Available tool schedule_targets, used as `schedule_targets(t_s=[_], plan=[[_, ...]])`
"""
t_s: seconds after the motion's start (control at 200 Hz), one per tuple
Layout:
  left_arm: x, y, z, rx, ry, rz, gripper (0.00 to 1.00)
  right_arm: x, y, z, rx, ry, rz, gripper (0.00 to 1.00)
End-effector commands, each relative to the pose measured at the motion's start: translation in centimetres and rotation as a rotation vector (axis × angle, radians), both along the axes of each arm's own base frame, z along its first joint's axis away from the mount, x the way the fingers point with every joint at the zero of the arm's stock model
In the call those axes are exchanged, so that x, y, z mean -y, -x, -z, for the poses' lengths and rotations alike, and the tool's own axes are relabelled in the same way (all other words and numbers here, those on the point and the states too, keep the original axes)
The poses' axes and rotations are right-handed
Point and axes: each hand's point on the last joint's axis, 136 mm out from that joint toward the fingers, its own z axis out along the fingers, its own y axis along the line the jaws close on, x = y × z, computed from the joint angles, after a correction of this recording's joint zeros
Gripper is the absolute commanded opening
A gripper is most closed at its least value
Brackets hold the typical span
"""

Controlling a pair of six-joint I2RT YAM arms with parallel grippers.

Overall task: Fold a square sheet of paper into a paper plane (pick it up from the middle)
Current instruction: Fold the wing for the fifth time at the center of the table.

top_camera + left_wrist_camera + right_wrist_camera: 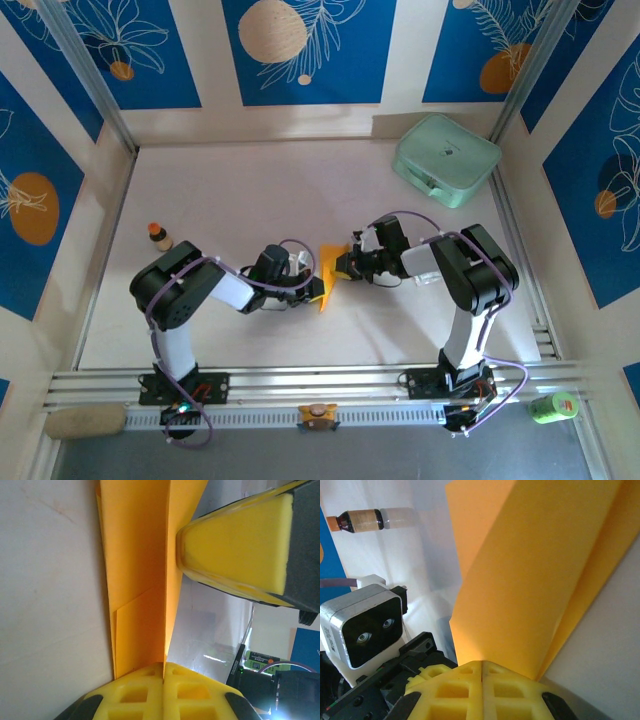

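One paper plane (pixel 328 265), part-folded and orange-yellow, sits near the front middle of the table (pixel 250 190), between my two arms. I cannot tell whether its lower tip touches the surface. The left gripper (pixel 163 674) has its yellow pads pressed together, with the near end of the paper's ridge pinched between them. From that wrist I see stacked layers running away from the pads, with one overlapping flap edge showing. The right gripper (pixel 482 672) also has its pads closed tight on the same paper, and the flaps fan up and away from the pinch. From above, the two grips sit just beside each other, with the left at the lower end and the right higher on the paper's right side. My handling judgement is that the paper is very light, thin and floppy away from the creases, and stiffer along the folded ridge. It will likely crumple or tear if the arms pull apart, and could slip from the foam pads if twisted. The best hold looks to be on the ridge or a multi-layer edge, not a single flap. Count: one paper, two grippers both occupied on it, one mint-green case (pixel 446 160) at the far right, and one small brown orange-capped bottle (pixel 159 236) at the left. Both the case and the bottle are well apart from the work.
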Motion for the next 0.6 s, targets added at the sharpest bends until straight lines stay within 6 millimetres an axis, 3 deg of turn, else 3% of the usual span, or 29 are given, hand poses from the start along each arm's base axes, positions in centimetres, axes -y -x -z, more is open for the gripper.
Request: schedule_targets(t_s=[0.0, 0.265, 0.42, 0.595], plan=[[-2.6, -0.1, 3.1, -0.071, -0.106, -0.08, 0.0, -0.3, -0.1, 0.1, -0.013, -0.004, -0.012, 0.06], [-2.8, -0.1, 3.3, -0.078, -0.114, -0.084, 0.0, -0.5, -0.2, 0.6, -0.026, 0.016, -0.014, 0.06], [-2.7, -0.1, 3.1, -0.068, -0.1, -0.083, 0.0, 0.3, -0.6, -0.3, -0.003, 0.025, 0.022, 0.06], [-1.0, 0.1, 1.6, -0.032, -0.006, 0.024, 0.0, 1.5, -0.3, -1.4, 0.016, 0.028, 0.036, 0.06]])
